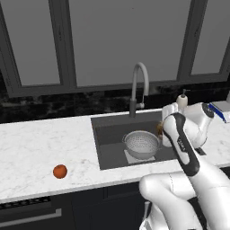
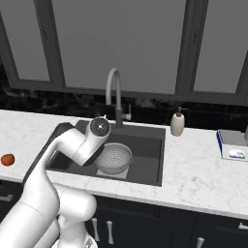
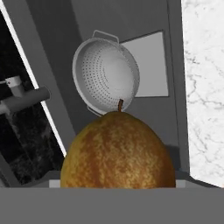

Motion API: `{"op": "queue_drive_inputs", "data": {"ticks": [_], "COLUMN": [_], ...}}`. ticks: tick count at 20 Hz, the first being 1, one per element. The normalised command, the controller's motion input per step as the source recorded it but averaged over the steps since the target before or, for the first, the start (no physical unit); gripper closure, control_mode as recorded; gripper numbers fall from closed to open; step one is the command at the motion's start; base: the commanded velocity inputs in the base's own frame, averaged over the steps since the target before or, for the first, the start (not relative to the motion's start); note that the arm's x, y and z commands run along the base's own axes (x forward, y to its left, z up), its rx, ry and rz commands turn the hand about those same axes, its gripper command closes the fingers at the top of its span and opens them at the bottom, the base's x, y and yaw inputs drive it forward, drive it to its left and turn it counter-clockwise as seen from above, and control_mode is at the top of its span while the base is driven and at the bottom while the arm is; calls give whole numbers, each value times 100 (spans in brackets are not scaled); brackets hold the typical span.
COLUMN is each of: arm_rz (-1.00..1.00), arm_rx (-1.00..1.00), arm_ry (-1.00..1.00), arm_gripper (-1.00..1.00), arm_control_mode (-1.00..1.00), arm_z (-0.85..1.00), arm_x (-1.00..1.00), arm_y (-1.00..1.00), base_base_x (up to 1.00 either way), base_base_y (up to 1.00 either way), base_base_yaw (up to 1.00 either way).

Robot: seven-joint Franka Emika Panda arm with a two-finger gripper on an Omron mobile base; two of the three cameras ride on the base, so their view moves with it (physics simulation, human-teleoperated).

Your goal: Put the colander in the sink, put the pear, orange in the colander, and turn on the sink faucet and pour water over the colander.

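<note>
Claw's gripping the pear [image 3: 118,151] over the sink [image 1: 108,148]; colander [image 3: 106,75] sits at 12 o'clock, orange [image 1: 59,171] alone on marble tabletop [image 1: 36,148].

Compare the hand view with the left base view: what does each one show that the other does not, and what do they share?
Hand view alone: the pear's full brown-yellow skin and stem, very close, with the jaws around it, above the sink.

Left base view alone: the orange lying on the counter left of the sink, the window, and the soap dispenser.

Both: the empty colander in the sink, and the faucet.
</note>
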Motion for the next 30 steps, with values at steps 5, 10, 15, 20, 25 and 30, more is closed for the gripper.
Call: {"op": "queue_drive_inputs", "data": {"ticks": [5,10,15,20,25,30], "arm_rz": [0,1,1,5,5,2], "arm_rx": [14,6,0,0,0,0], "arm_ry": [12,11,2,0,0,0], "arm_gripper": [100,100,100,100,100,100], "arm_control_mode": [-100,-100,-100,-100,-100,-100], "arm_z": [0,-7,-34,-44,-48,-34], "arm_x": [58,75,51,7,6,19], "arm_y": [-42,-12,0,0,0,0], "base_base_x": [0,0,0,0,0,0], "base_base_y": [0,0,0,0,0,0], "base_base_yaw": [0,0,0,0,0,0]}}
